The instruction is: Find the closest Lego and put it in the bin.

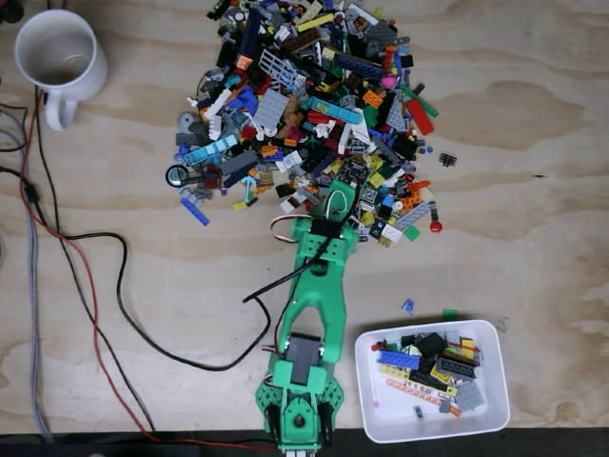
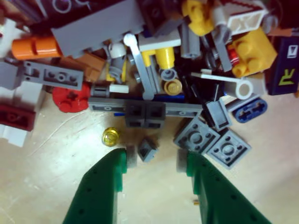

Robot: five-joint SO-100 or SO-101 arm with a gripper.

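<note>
With my pincer (image 2: 155, 161) partly open in the wrist view, nothing sits between the two green fingers (image 2: 100, 186) except bare counter (image 2: 51, 186); each finger tip carries a grey pad. Just ahead of the tips, nearer the left finger, lies a small dark grey sloped Lego (image 2: 147, 149), tilted, apart from both pads. Left of it, a round clear yellow stud (image 2: 110, 136) sits alone on the wood. Right of it, two grey square plates (image 2: 212, 142) lie side by side, touching. Behind those, a long dark grey beam (image 2: 145, 111) runs across the pile's near edge, with a red round piece (image 2: 70, 99) at its left end and a blue oval link (image 2: 250, 109) at right. Further back: orange cylinder (image 2: 35, 46), yellow bricks (image 2: 250, 51), big grey plate (image 2: 100, 28), all jumbled. In the fixed view, my green arm (image 1: 319, 286) reaches up from the bottom edge, with the pincer (image 1: 350, 183) at the lower edge of the Lego pile (image 1: 304, 114). The bin (image 1: 381, 419) sits at lower right, just beside my base, partly filled with bricks, well apart from the pile. A white mug (image 1: 57, 52) stands top left, and black and red cables (image 1: 95, 286) trail across the left side of the counter.
</note>
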